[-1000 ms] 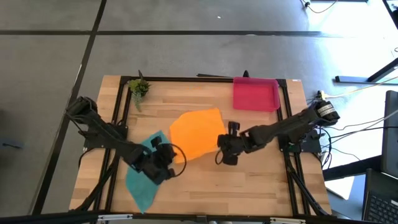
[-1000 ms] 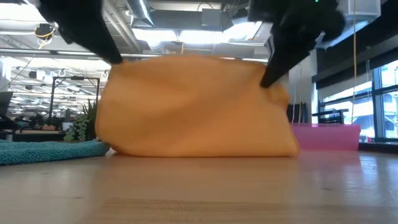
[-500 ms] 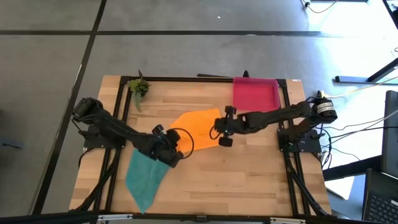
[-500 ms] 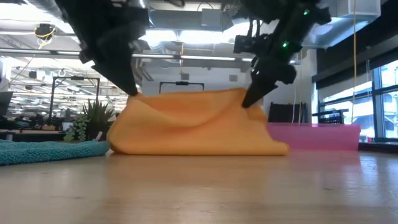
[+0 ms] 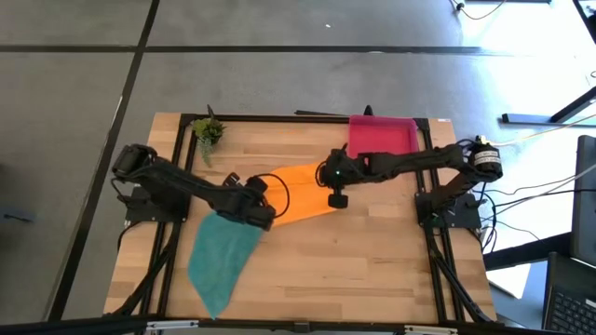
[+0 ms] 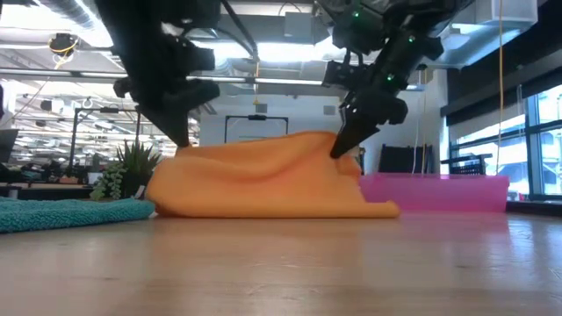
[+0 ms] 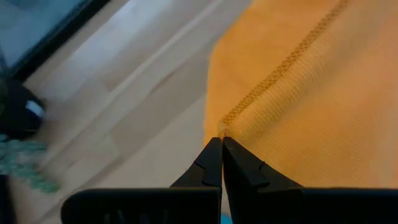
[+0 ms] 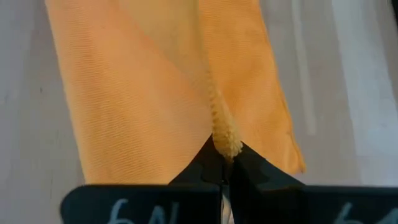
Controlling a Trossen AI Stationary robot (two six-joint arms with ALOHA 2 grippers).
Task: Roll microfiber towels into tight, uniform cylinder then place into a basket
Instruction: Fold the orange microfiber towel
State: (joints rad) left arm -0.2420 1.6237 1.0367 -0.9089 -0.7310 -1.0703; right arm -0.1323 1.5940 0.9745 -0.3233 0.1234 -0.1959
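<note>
On the wooden surface point(image 5: 372, 261) you see the orange towel point(image 5: 303, 191) folded at centre, the teal towel point(image 5: 219, 256) at 7 o'clock, the pink basket point(image 5: 382, 140) at 1 o'clock, and left claw point(image 5: 264, 210) and right claw point(image 5: 333, 180) each pinched onto an orange towel corner.

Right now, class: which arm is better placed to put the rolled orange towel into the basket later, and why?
Probably the right. Both grippers are shut on the orange towel, but the right gripper holds the end nearer the basket, while the left gripper is at the far end, beside the teal towel.
</note>
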